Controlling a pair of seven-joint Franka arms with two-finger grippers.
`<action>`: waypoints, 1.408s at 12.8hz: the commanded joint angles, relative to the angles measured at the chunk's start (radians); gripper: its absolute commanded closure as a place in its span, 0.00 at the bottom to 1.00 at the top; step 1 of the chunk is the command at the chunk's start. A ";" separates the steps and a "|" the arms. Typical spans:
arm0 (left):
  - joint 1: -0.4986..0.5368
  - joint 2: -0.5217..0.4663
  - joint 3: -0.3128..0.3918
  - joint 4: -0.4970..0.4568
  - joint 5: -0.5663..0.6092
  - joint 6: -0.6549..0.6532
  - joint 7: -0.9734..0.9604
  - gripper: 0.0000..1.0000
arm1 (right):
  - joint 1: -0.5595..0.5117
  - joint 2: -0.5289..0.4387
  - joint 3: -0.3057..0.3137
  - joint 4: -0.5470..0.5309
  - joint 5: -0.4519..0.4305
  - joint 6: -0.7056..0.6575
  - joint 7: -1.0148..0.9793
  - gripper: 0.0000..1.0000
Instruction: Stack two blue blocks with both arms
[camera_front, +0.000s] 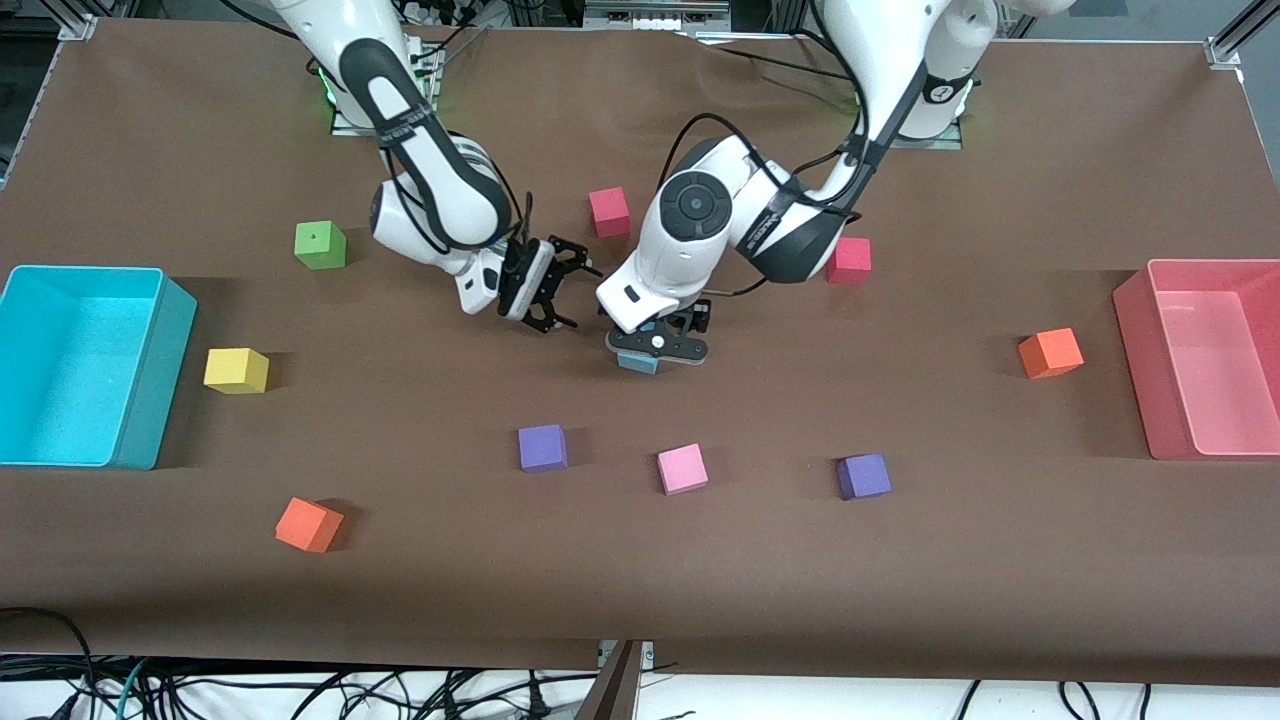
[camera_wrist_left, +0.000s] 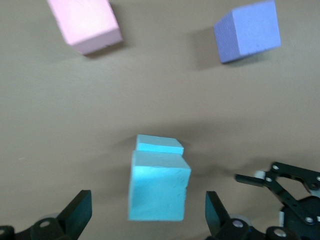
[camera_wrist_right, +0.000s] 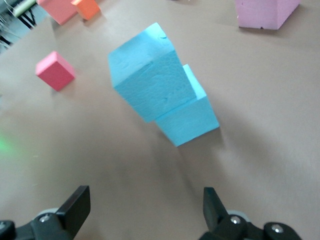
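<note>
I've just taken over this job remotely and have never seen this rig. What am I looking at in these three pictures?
Two white robot arms stand at a brown table. The front view looks down from across it; the other two come from cameras on each arm's wrist.

The two blue blocks are stacked mid-table: the upper blue block sits slightly askew on the lower blue block. The left gripper is open above the stack, holding nothing. The right gripper is open beside it, also empty.

Scattered around are purple cubes, a pink cube, plus red, orange, yellow and green ones. A cyan bin and a pink bin sit at the table's ends.
</note>
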 joint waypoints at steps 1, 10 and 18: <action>0.085 -0.131 -0.002 -0.043 -0.037 -0.113 0.010 0.00 | -0.088 -0.142 0.008 -0.112 -0.173 -0.135 0.214 0.00; 0.473 -0.566 -0.007 -0.214 -0.006 -0.437 0.219 0.00 | -0.307 -0.386 -0.062 -0.004 -1.242 -0.689 1.079 0.00; 0.538 -0.650 0.002 -0.234 0.121 -0.554 0.330 0.00 | -0.298 -0.377 -0.151 0.469 -1.740 -0.965 1.775 0.00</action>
